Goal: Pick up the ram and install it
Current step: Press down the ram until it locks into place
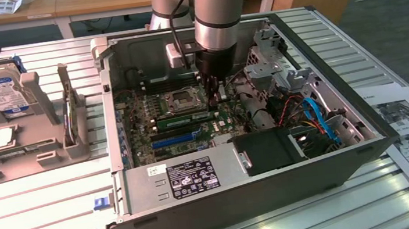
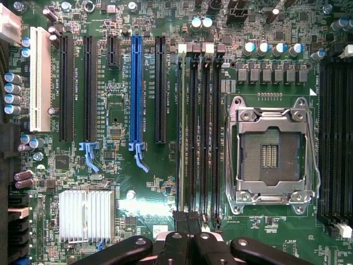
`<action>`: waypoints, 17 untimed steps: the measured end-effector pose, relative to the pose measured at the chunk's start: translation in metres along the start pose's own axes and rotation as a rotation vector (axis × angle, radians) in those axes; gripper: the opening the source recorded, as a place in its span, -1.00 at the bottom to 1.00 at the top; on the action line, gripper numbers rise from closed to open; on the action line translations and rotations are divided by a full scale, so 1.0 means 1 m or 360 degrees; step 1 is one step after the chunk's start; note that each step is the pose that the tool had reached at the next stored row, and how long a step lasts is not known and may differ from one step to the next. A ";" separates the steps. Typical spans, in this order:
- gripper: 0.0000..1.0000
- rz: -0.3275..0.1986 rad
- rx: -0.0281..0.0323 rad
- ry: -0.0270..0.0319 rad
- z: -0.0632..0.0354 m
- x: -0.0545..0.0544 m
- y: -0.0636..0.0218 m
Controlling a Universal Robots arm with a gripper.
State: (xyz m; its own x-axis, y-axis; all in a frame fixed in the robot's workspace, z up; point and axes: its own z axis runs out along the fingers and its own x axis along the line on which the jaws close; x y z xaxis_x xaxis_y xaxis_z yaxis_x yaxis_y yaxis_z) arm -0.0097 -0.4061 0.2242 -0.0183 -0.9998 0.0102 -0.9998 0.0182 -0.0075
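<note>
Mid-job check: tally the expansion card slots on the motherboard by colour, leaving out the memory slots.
White slot: 1
Blue slot: 1
Black slots: 4, one of them short
Total: 6

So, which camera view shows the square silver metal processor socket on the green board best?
The wrist view: the square silver metal processor socket faces the camera directly, with its frame and contact field plain. In the exterior view the socket is far off, seen at a slant beside the arm.
</note>
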 end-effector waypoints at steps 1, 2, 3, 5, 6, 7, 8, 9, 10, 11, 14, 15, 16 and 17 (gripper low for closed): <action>-0.80 0.0000 0.00000 0.00001 0.0001 0.000 0.0000; -0.80 0.0000 -0.00001 0.00000 0.0001 0.000 0.0000; -0.80 0.0000 0.00000 -0.00002 0.0002 0.000 0.0000; -0.80 0.0000 0.00001 -0.00004 0.0003 0.000 0.0000; -0.80 0.0000 0.00001 -0.00002 0.0003 0.000 0.0000; -0.80 0.0000 0.00002 -0.00005 0.0006 0.000 0.0000; -0.80 0.0000 0.00003 -0.00004 0.0008 0.000 0.0000; -0.80 0.0000 0.00002 -0.00003 0.0011 0.000 0.0000; -0.80 0.0000 0.00000 0.00000 0.0014 0.000 0.0000; -0.80 0.0000 -0.00001 0.00003 0.0015 0.000 0.0000; -0.80 0.0000 0.00000 -0.00001 0.0016 0.000 0.0000; -0.80 0.0000 0.00000 -0.00003 0.0017 0.000 0.0000; -0.80 0.0000 0.00001 -0.00007 0.0015 0.000 0.0000; -0.80 0.0000 0.00004 -0.00016 0.0010 0.000 0.0000</action>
State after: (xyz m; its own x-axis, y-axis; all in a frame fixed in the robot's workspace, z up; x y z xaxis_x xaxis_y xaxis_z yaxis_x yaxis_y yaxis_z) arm -0.0096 -0.4060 0.2232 -0.0183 -0.9998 0.0092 -0.9998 0.0183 -0.0078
